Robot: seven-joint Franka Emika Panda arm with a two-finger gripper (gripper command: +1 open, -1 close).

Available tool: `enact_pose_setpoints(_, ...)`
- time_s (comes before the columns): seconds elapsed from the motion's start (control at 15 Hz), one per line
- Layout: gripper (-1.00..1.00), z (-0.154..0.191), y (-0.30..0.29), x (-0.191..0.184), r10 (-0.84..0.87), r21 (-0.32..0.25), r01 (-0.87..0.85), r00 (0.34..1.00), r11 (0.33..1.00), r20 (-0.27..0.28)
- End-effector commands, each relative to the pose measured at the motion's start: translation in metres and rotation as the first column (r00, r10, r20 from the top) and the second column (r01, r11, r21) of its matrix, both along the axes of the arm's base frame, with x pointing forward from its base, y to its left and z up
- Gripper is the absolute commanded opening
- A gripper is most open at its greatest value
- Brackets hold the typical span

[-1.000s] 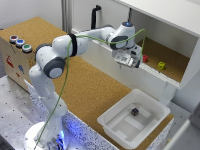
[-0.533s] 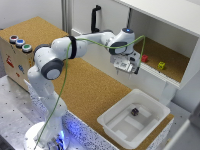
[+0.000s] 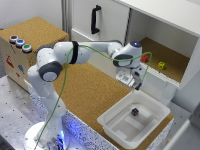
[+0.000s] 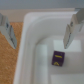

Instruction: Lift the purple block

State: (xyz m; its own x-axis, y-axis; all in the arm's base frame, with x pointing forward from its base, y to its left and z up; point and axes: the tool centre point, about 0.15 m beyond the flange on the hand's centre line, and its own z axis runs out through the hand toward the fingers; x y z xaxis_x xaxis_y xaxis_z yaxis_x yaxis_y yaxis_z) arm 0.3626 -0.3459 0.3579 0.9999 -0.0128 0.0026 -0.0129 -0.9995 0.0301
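The purple block (image 3: 134,111) is a tiny dark cube with light specks lying on the floor of the white tub (image 3: 114,125), near its far side. In the wrist view the block (image 4: 58,57) sits below and between my fingers, closer to one fingertip (image 4: 67,41). My gripper (image 3: 132,82) hangs open and empty above the tub's far edge, some way above the block. In the wrist view the gripper (image 4: 39,40) shows both fingers spread wide apart.
A small red cube (image 3: 145,58) and a small yellow-green cube (image 3: 161,65) sit in the open cabinet shelf behind. A cork-covered box (image 3: 30,37) with coloured buttons stands at the exterior view's left. A cork mat (image 3: 90,95) covers the table.
My gripper has moved from near the cabinet shelf toward the white tub and lower, staying open.
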Motion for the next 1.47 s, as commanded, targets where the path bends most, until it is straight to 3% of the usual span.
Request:
enact_pose_setpoints(0.0, 1.0, -0.058, -0.037, -0.005, -0.078, 0.049, 0.076, 0.996, 0.996, 0.047)
enact_pose_setpoints(0.2, 1.0, -0.081, -0.043, 0.001, -0.149, 0.057, 0.146, 0.988, 0.988, 0.046)
enact_pose_setpoints(0.4, 1.0, -0.094, -0.046, 0.012, -0.209, 0.038, 0.206, 0.972, 0.978, 0.109)
enact_pose_setpoints(0.6, 1.0, -0.115, -0.052, 0.024, -0.245, 0.024, 0.244, 0.96, 0.969, 0.134)
enact_pose_setpoints(1.0, 1.0, -0.142, -0.05, 0.039, -0.216, -0.034, 0.22, 0.972, 0.975, 0.097)
enact_pose_setpoints(1.2, 1.0, -0.154, -0.046, 0.035, -0.26, -0.016, 0.263, 0.961, 0.965, 0.088)
enact_pose_setpoints(1.27, -1.0, -0.156, -0.043, 0.033, -0.266, -0.022, 0.269, 0.959, 0.963, 0.095)
enact_pose_setpoints(1.4, -1.0, -0.162, -0.041, 0.032, -0.289, -0.01, 0.291, 0.953, 0.957, 0.09)
